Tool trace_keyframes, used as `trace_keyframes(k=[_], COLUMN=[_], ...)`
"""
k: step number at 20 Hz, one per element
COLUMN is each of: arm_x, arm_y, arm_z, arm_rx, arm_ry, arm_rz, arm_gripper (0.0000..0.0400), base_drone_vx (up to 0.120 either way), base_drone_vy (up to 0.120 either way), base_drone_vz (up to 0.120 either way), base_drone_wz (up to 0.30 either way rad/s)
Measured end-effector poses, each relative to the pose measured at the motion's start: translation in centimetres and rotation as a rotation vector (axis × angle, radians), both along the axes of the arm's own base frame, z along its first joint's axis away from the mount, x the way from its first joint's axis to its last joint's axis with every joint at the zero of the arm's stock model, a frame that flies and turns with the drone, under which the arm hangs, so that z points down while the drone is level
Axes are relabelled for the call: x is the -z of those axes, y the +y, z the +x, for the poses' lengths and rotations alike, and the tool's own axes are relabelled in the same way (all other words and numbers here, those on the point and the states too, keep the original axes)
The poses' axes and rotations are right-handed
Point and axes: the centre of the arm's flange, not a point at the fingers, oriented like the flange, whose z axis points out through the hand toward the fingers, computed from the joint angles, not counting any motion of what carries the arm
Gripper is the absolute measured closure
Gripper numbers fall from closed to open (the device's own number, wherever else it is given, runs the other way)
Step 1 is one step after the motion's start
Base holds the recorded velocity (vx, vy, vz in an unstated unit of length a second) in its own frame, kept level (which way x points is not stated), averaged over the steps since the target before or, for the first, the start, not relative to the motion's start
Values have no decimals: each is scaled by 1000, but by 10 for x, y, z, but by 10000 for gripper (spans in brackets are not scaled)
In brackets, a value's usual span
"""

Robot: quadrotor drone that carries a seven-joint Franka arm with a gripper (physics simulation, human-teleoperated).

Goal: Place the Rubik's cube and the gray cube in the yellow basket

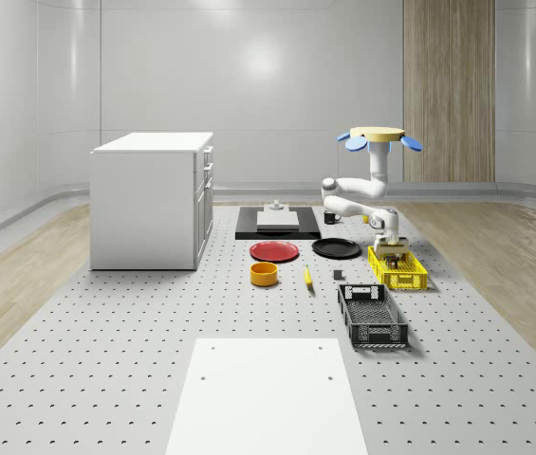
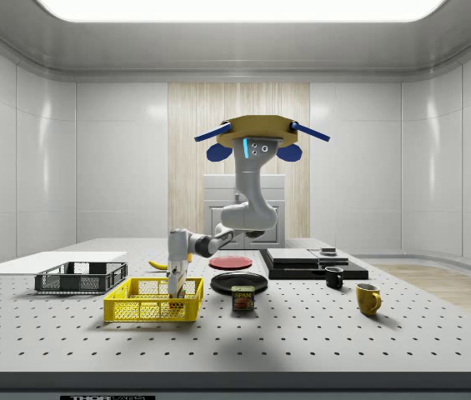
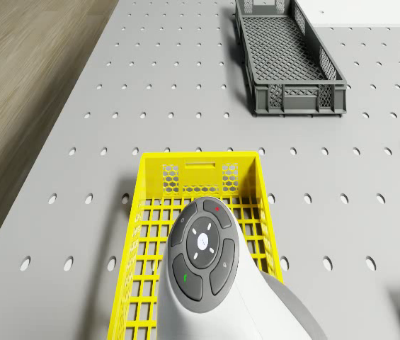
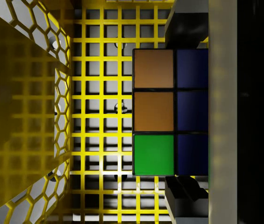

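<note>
I'm a drone w/ an arm, hovering above the table just behind the yellow basket [image 1: 397,268], arm bent down so my gripper [image 2: 175,287] sits inside it. The basket is on the right side of the whole-scene view, w/ a dark gray crate [image 1: 372,315] nearer the camera and a black plate [image 1: 336,248] to its left.

In the wrist view my fingers [image 4: 184,196] are clamped on the Rubik's cube [image 4: 169,112], one above and one below; orange, green and blue tiles show. The yellow mesh floor lies close behind it, a side wall beside it.

Step in hand, as I judge it: release. To do it well, stay level and off the wall, lower till the cube nearly meets the mesh, open gently so it doesn't bounce, then lift straight up clear of the rim.

I can't make out the gray cube.
</note>
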Motion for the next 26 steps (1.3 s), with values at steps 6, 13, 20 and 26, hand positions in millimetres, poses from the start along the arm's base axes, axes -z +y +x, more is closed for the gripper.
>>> trace_keyframes(k=[6,13,20,26], arm_x=[24,59,79,84], arm_y=[0,0,0,0], arm_z=[0,0,0,0], arm_rx=[0,0,0,0], arm_ry=[0,0,0,0], arm_rz=[0,0,0,0], arm_gripper=[2,0,0,0], base_drone_vx=[0,0,0,0], base_drone_vy=[0,0,-74,-120], base_drone_vz=[0,0,0,0], base_drone_wz=[0,0,0,0])
